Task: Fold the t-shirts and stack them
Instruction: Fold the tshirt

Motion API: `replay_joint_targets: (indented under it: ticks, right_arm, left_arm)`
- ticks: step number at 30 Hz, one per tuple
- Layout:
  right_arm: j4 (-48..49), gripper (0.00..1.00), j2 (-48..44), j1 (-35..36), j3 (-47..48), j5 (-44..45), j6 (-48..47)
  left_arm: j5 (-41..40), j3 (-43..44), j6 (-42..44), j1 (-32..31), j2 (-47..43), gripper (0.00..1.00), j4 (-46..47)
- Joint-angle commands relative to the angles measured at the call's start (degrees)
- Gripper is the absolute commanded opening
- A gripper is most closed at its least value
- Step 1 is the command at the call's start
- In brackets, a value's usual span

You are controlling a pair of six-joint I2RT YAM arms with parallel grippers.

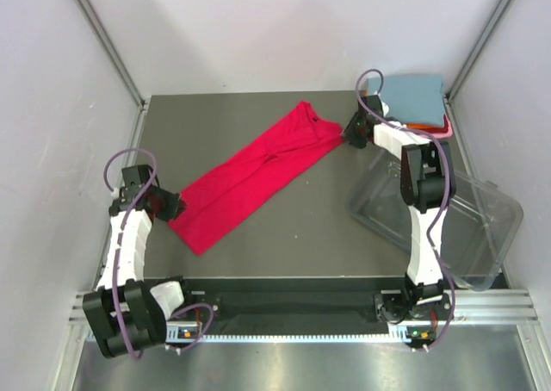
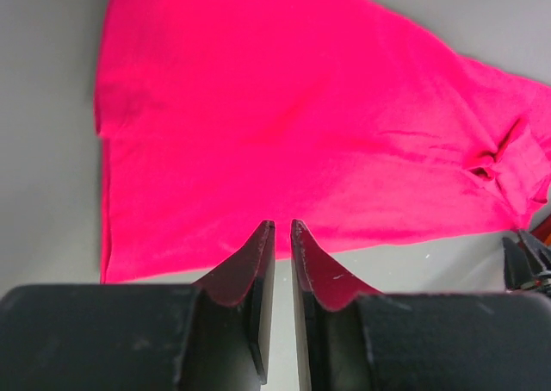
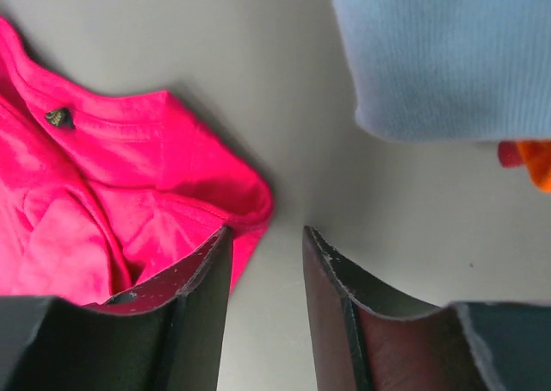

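A crimson red t-shirt point(image 1: 258, 176) lies on the table as a long folded strip running diagonally from front left to back right. My left gripper point(image 1: 175, 206) sits at its front-left end. In the left wrist view the left gripper point(image 2: 281, 225) has only a slim gap, its tips over the red cloth's point(image 2: 284, 124) edge and nothing between them. My right gripper point(image 1: 351, 133) is at the collar end. In the right wrist view the right gripper point(image 3: 267, 229) is open, the red cloth's corner partly between its fingers. A folded blue-grey t-shirt point(image 1: 413, 94) tops a stack with an orange one point(image 3: 538, 163) under it.
A clear plastic tub point(image 1: 465, 227) lies at the table's right side, partly over the edge, under the right arm. The dark table point(image 1: 327, 227) is walled by white panels at the left, back and right. The shirt stack fills the back right corner.
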Motion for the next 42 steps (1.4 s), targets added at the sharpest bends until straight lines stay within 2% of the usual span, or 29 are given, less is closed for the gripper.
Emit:
replay_joint_targets:
  ticks: [1,5,12,14,23,34,38,42]
  right_arm:
    - [-0.44,0.38,1.16,-0.09,3.84,1.03,-1.09]
    - [-2.03,0.32,2.83,0.27,5.87,3.14,-1.88]
    - [-3.26,0.05,6.43,0.27,10.87,3.76,-2.32]
    - [-3.52,0.00,7.05,0.44,11.67,4.11,-2.41]
    - [-3.08,0.00,9.07,0.27,15.71,7.09,-3.55]
    - [-6.43,0.00,17.94,-1.05,32.49,9.38,-3.81]
    - [-6.51,0.00,20.06,-2.28,36.19,9.30,-3.20]
    - [-5.63,0.00,19.97,-3.51,36.28,7.72,-2.85]
  left_arm:
    - [0.58,3.75,4.66,-0.35,1.91,0.19,5.25]
    - [3.30,6.12,9.93,-0.26,5.86,0.21,7.45]
    - [1.99,13.07,15.56,-0.35,13.16,0.20,6.49]
    - [1.81,14.47,16.53,-0.35,13.87,0.20,6.57]
    - [3.57,15.27,21.10,-0.35,17.56,0.21,8.15]
    - [11.13,17.20,26.19,-1.05,24.06,0.20,9.39]
    - [2.63,17.47,28.75,-0.62,28.35,0.23,5.61]
    - [-0.91,17.12,29.89,-0.44,31.00,0.29,6.22]
